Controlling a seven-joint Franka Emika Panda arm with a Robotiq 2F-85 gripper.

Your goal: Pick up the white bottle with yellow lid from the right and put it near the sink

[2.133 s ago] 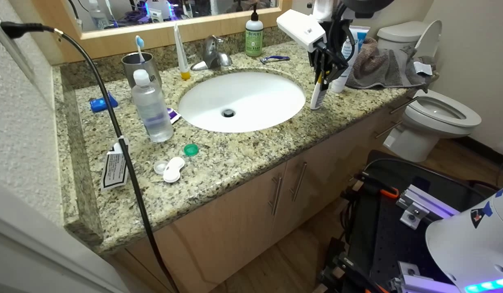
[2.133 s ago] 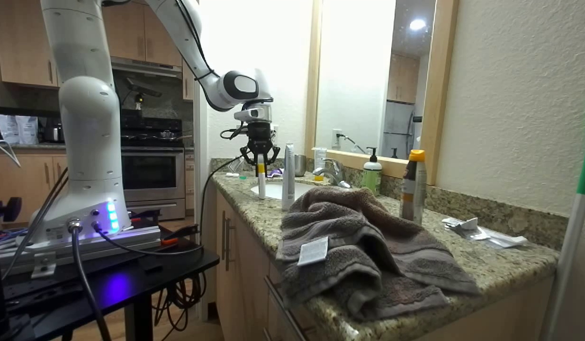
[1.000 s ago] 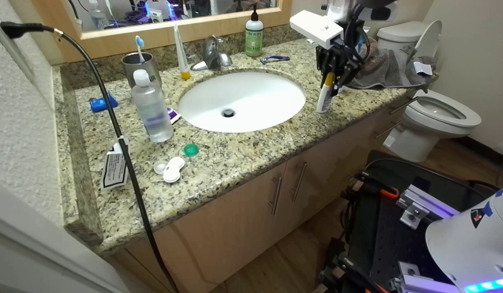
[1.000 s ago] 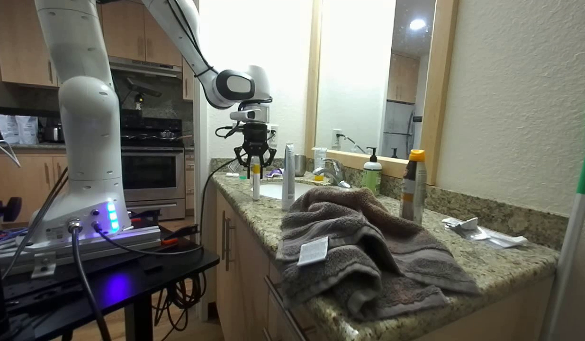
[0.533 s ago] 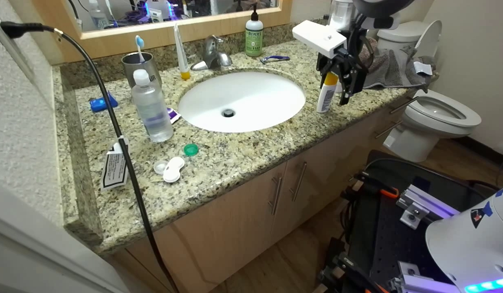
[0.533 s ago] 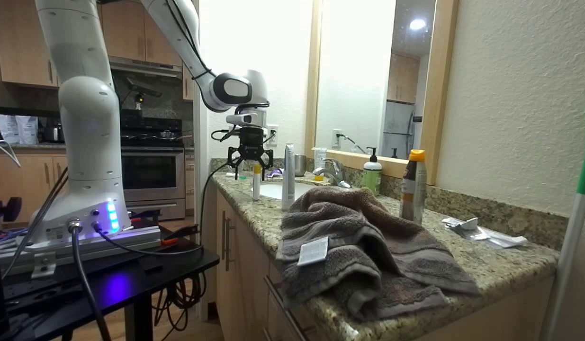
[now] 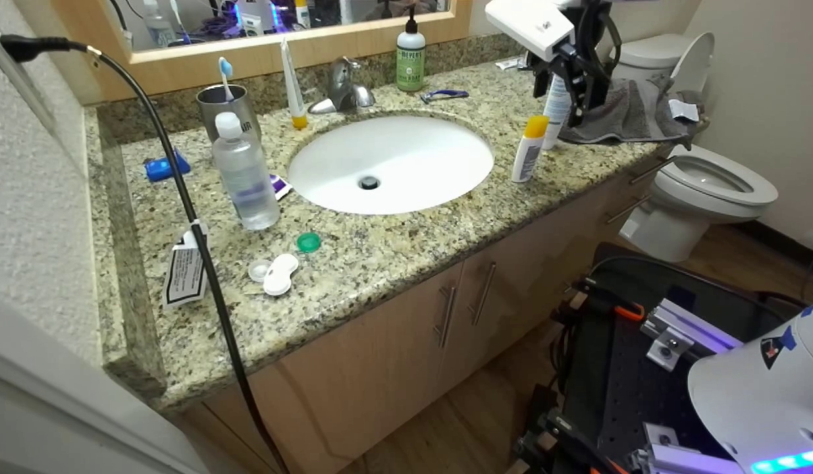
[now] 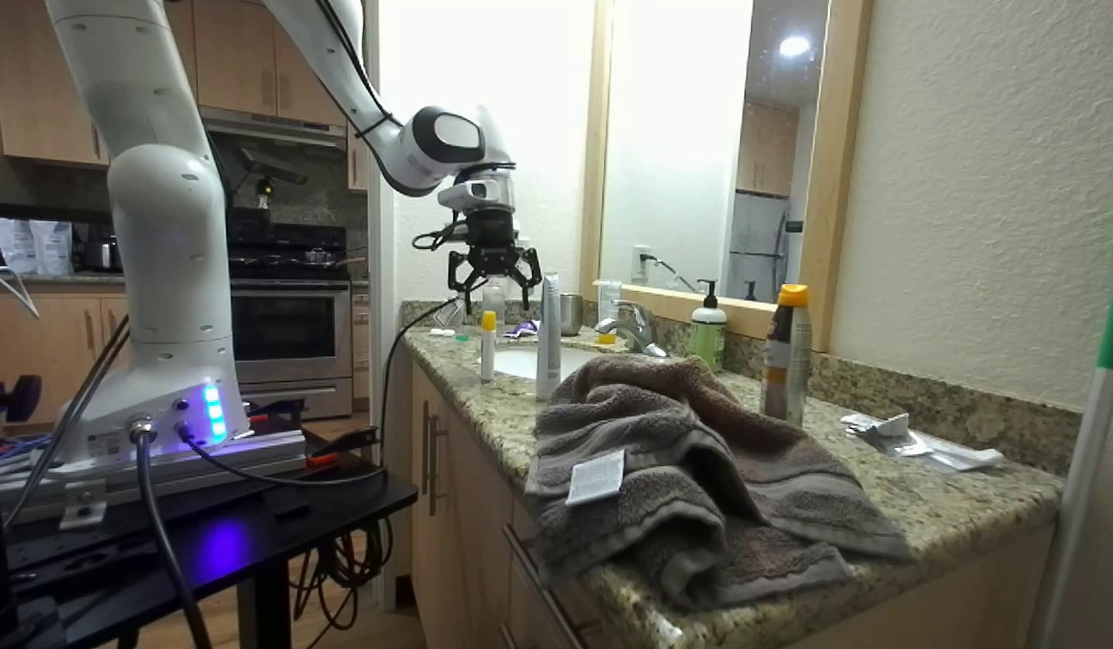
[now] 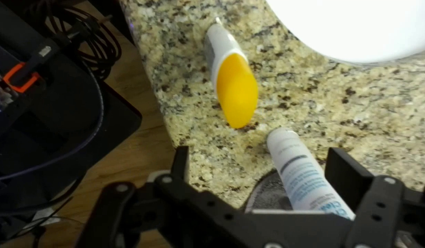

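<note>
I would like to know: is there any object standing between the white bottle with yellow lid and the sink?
Nothing visible: in the wrist view, only granite countertop lies between the white bottle with yellow lid and the sink. The white tube with blue lettering stands near the bottle, but outside that gap.

In an exterior view: "MEYER'S" reads on the green pump bottle (image 7: pixel 411 64); smaller lines below too fine. Metal cup (image 7: pixel 249 113): lettering ending in "R", anything left of that covered by the clear bottle (image 7: pixel 248 178). Wrist view, white tube (image 9: pixel 307 175): big blue "Cle", cut off; small lines blurred. White bottle with yellow lid (image 7: pixel 528 157), white tag (image 7: pixel 186 271): print illegible.
</note>
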